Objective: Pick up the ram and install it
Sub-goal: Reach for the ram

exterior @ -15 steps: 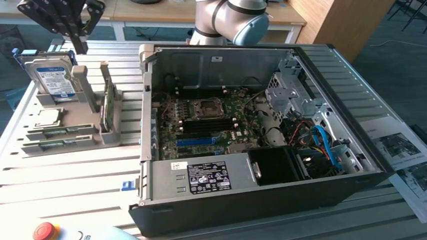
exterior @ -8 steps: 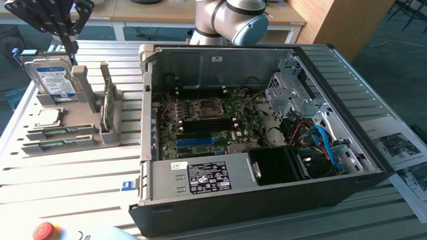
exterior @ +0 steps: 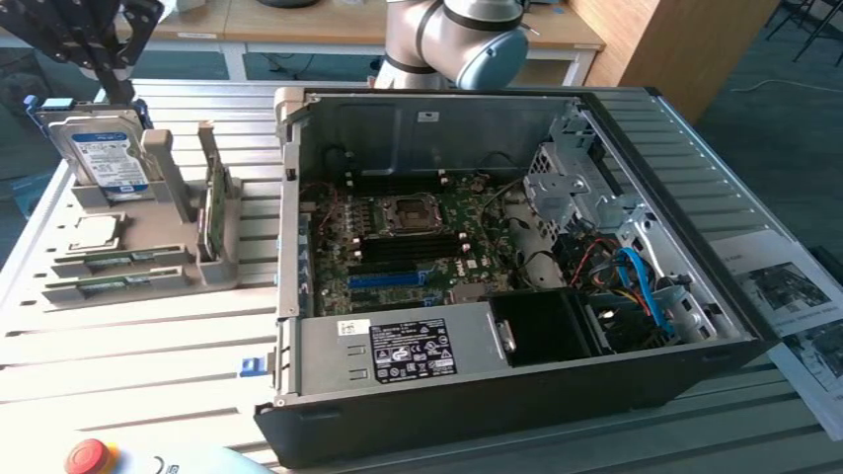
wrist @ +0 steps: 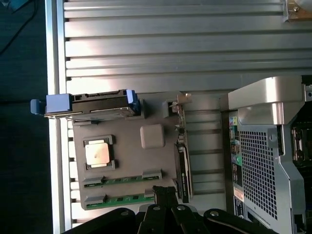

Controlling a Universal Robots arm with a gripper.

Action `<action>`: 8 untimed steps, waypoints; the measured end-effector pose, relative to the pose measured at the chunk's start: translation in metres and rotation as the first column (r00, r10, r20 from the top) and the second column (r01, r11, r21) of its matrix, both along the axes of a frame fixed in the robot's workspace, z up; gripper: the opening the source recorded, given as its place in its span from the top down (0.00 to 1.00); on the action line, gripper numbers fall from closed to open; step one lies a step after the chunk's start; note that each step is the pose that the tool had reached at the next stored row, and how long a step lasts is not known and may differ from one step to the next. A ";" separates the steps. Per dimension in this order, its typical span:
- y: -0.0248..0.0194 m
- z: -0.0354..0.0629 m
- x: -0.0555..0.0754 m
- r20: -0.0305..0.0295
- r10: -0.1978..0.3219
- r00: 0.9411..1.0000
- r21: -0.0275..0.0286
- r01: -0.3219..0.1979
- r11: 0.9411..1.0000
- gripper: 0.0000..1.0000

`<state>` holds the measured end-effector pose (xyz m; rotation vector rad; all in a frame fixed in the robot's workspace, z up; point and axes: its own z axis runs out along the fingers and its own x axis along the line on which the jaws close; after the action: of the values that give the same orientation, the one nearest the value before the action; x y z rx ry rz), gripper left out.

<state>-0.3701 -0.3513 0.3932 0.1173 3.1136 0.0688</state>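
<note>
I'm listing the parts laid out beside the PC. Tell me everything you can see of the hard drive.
The hard drive is a silver metal box with a blue-and-white label on its broad face and blue plastic rails at its two narrow ends. It stands upright on edge, gripped by the grey holder, at the exterior view's left, outside and apart from the open computer case.
</note>
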 end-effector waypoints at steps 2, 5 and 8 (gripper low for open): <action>0.0003 0.0000 -0.003 0.000 0.000 1.000 0.000 0.000 1.000 0.90; 0.0003 -0.0001 -0.004 0.000 0.000 1.000 0.000 0.000 1.000 0.90; 0.0003 0.0000 -0.004 0.000 0.000 1.000 0.000 0.000 1.000 0.90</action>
<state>-0.3744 -0.3510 0.3932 0.1175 3.1136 0.0688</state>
